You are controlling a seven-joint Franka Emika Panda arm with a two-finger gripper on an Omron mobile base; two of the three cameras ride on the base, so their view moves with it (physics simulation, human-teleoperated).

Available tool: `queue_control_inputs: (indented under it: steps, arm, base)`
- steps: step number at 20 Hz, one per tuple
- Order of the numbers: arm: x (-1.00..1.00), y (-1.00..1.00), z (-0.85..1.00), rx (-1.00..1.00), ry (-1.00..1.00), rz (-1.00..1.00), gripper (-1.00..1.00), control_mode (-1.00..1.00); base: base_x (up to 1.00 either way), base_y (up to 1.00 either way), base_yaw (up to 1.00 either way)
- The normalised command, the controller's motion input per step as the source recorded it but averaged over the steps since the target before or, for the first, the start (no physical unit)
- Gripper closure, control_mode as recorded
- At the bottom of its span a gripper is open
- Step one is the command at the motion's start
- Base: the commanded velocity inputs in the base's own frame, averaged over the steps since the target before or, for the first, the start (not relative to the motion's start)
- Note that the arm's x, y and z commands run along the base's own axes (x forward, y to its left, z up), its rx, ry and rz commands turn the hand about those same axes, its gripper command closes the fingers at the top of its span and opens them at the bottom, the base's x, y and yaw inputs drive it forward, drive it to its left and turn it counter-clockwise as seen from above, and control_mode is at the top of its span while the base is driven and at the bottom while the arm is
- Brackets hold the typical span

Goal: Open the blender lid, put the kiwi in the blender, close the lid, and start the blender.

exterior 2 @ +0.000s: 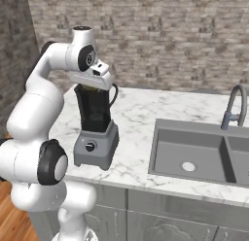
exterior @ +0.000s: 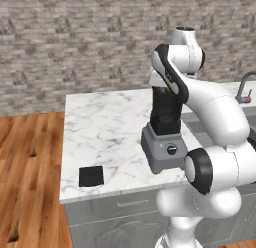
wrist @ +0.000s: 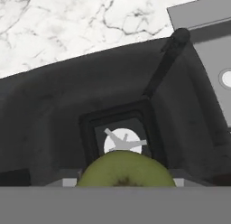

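The kiwi [wrist: 125, 170] sits at the bottom centre of our hand view, directly above the open black jar of the blender [exterior: 164, 128], whose white blade shows deep inside. Our gripper [exterior 2: 92, 87] clamps the fruit. In the left base view the blender lid [exterior: 91, 176] lies flat near the lower left of the marble counter [exterior: 105, 127]. The sink [exterior 2: 194, 152] lies at the right of the right base view.
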Motion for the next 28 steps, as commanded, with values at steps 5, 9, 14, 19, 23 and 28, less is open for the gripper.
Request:
queue_control_inputs:
  steps: [5,9,14,19,23,28]
  arm:
    - [0.0,0.08,-0.55,0.0,0.2,0.18,1.0,-1.0]
    - [-0.01,0.05,-0.52,0.0,0.15,0.17,-1.0,-1.0]
    - [-0.01,0.0,-0.1,0.0,0.02,0.1,-1.0,-1.0]
    - [0.0,0.0,0.07,0.0,0.0,0.04,-1.0,-1.0]
    - [0.0,0.0,0.36,0.0,-0.05,0.0,-1.0,-1.0]
    - [-0.08,0.01,0.64,0.0,-0.15,0.0,-1.0,-1.0]
  base:
    - [0.0,0.0,0.0]
    - [0.0,0.0,0.0]
    - [0.0,0.0,0.0]
    - [0.0,0.0,0.0]
    - [0.0,0.0,0.0]
    - [0.0,0.0,0.0]
